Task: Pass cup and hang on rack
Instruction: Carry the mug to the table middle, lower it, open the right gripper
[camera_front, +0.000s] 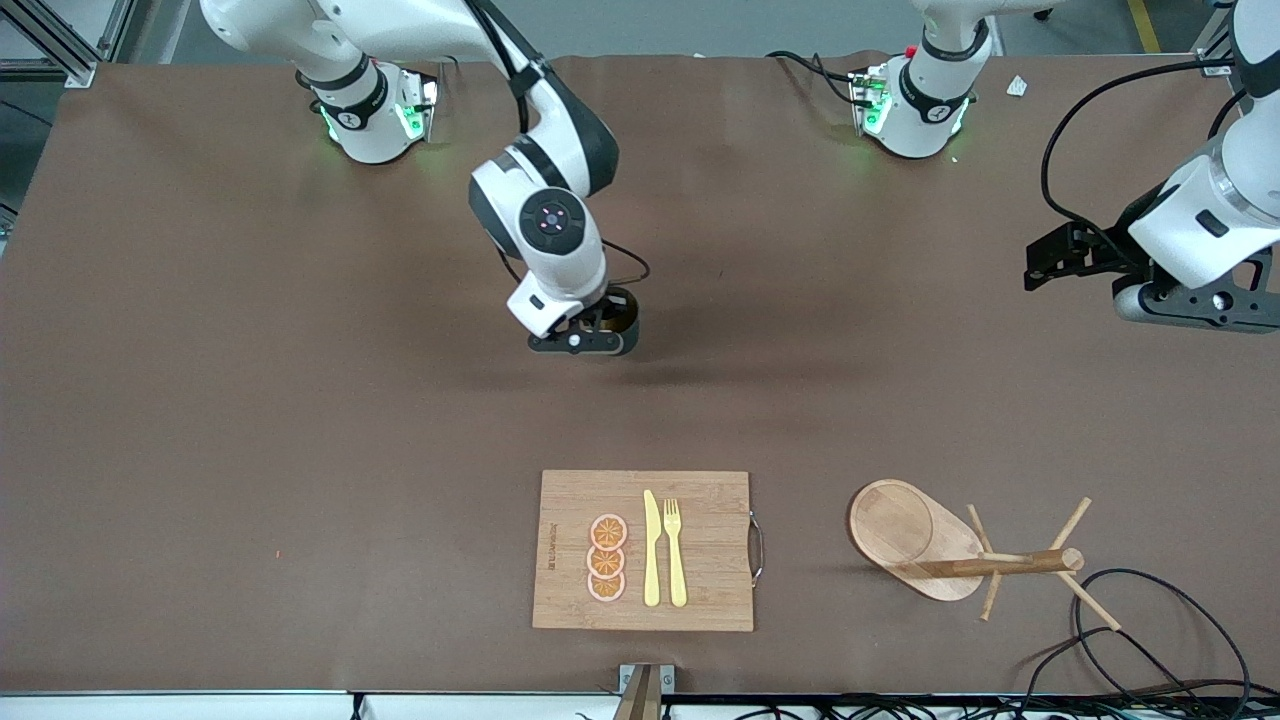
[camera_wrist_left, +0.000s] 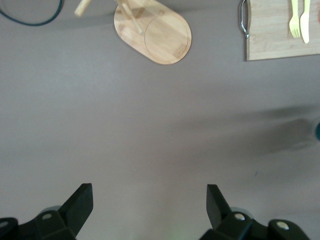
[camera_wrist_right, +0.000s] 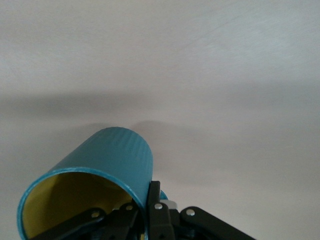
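Over the desk (camera_front: 250, 400) middle, front view: right gripper (camera_front: 585, 335) pinches the cup (camera_front: 625, 310); cutting board (camera_front: 645, 550) and rack (camera_front: 935, 545) lie nearer the camera, well apart. Left gripper (camera_front: 1045, 265) waits over its desk end. Left wrist view: fingers (camera_wrist_left: 80, 205) spread, rack and board ahead. Right wrist view: cup (camera_wrist_right: 107, 175) wall clamped, bare desk beneath.

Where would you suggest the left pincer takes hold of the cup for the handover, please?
Probably on the bare teal body of the cup, toward its closed end. The right pincer is shut on the rim wall by the handle, one finger inside the yellow mouth, so that end is taken. The left pincer is open; it should come from the left arm's end of the table, jaws spanning the round body.
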